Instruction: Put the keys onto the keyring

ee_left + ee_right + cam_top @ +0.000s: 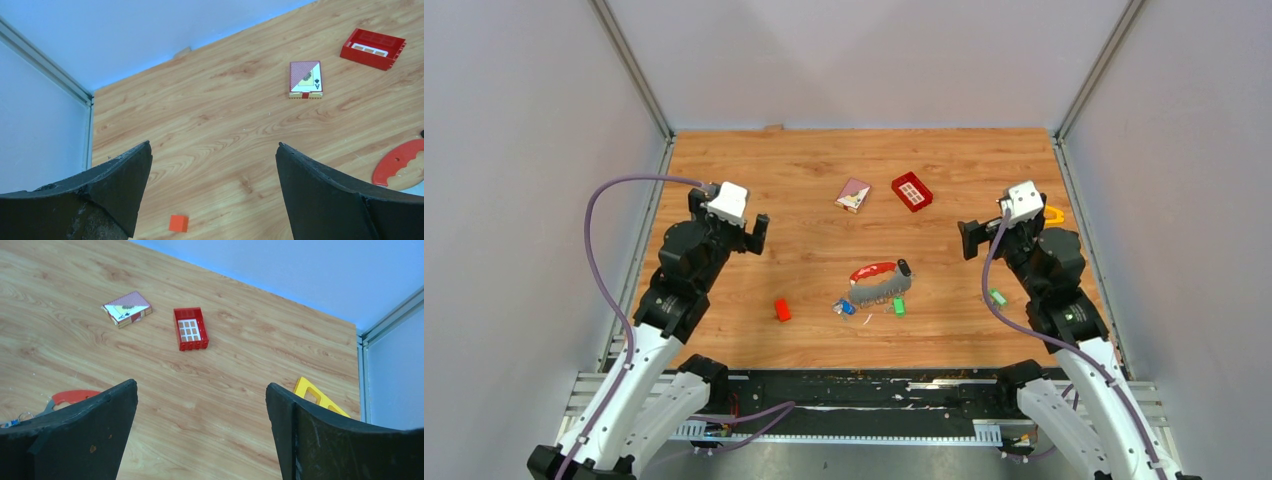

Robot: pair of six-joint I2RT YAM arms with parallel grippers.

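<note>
Desk (804,200), both end effectors spread wide and empty.
The left end effector (214,150) and right end effector (201,385) flank the keyring (882,282), well apart from it. A black key (905,268), blue key (846,307) and green key (899,306) lie just beside the keyring, and a second green key (998,297) lies farther to its right.

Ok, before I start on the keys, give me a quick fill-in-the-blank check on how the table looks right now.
1. The left gripper and the right gripper both stand open and hold ____.
2. The red block lies on the robot's ____ of the keyring.
3. The key lying alone, off to the robot's right, has a ____ head.
Missing words: nothing; left; green.
</note>
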